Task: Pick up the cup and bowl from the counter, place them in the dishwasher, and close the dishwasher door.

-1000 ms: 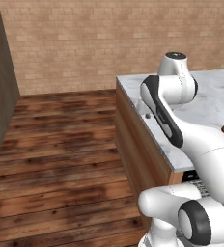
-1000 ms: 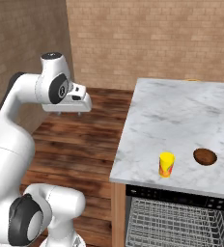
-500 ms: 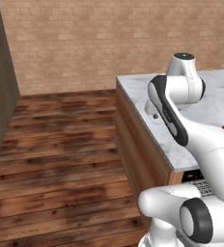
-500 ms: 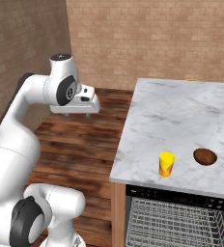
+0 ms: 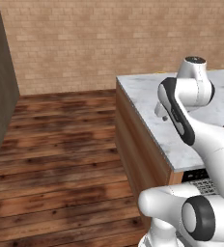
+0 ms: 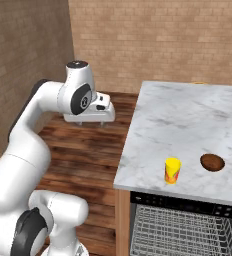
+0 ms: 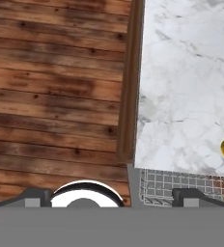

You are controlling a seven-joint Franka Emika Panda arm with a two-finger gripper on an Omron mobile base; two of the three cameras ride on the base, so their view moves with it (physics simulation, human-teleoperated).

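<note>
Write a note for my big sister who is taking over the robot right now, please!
End effector: open, empty, over the floor beside the counter.
Cup: upright on the counter near its front edge.
Bowl: on the counter, right of the cup, apart from it.
Dishwasher: open, its rack showing.
Done: nothing yet.
Left: load cup and bowl, close the door.

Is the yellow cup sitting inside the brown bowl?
No, the cup stands upright on the counter near its front edge, with the bowl beside it and a gap of marble between them.
</note>
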